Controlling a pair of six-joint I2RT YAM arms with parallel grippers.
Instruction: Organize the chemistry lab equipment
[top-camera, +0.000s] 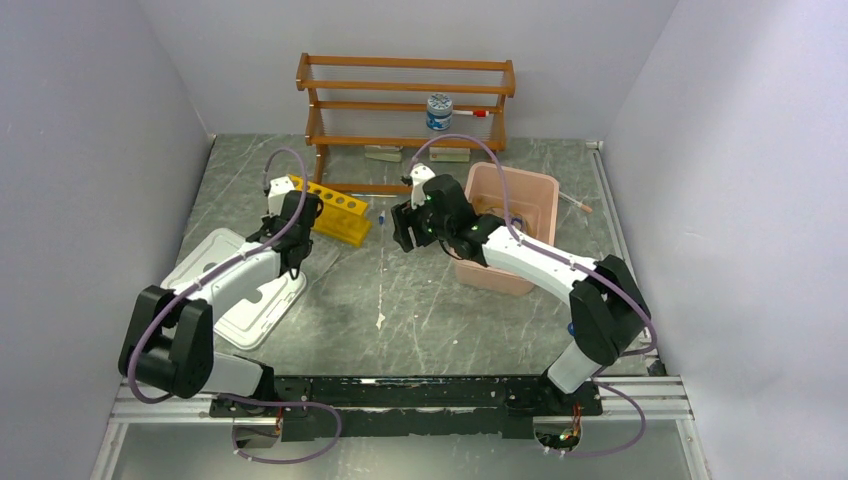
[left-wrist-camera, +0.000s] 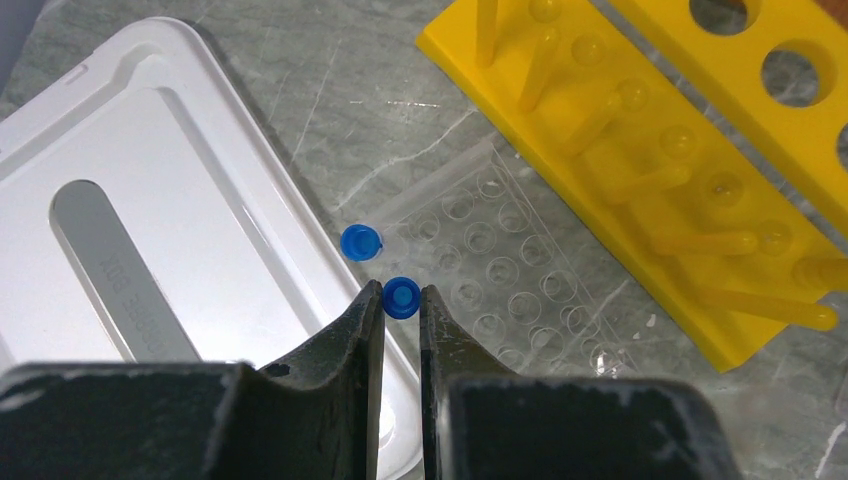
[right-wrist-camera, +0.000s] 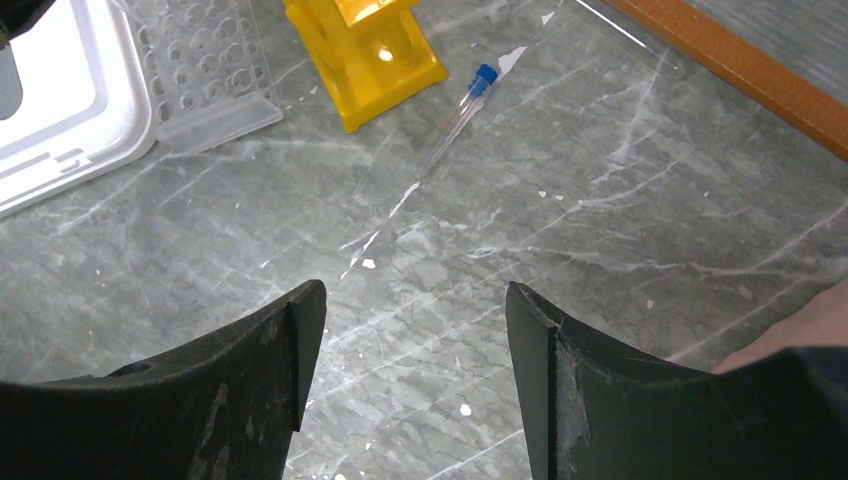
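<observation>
From above, the yellow rack (top-camera: 332, 209) sits between both arms; at the left wrist, the left gripper (left-wrist-camera: 400, 292) pinches a blue-capped tube (left-wrist-camera: 401, 300) upright beside the rack; at the right wrist, the right gripper (right-wrist-camera: 415, 292) gapes, a second tube (right-wrist-camera: 455, 110) lying ahead.

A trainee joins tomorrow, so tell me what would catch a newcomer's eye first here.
The bright yellow test-tube rack sits mid-table, left of the pink bin. Close up, the left gripper pinches a blue-capped tube, a second blue cap beside it, by a clear well tray. The right gripper hangs open over the table.
</observation>
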